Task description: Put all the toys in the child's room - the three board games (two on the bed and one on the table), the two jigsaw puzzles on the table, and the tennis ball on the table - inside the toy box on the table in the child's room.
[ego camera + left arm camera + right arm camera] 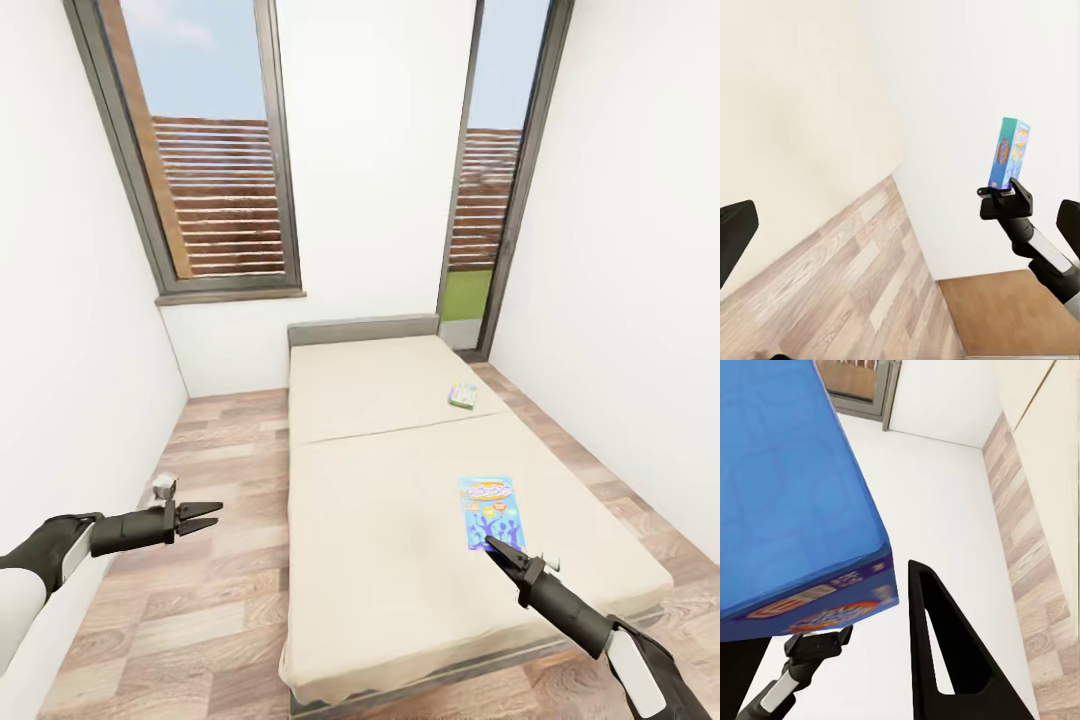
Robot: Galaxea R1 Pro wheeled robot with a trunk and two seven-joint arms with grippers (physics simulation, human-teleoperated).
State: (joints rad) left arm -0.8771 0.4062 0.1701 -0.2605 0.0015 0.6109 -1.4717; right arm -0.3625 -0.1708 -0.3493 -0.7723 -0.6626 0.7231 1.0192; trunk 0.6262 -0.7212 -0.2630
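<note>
Here the right gripper (497, 547), stretched over the bed (400, 560), clasps the blue board game (491, 511).

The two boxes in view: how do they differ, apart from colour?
The blue board game shows purple figures and is held up above the near end, with the right gripper at its near edge. The pale green board game looks smaller, lies farther up the bed and has no gripper at it. Both are flat boxes, but only the pale green one lies on the bed.
</note>
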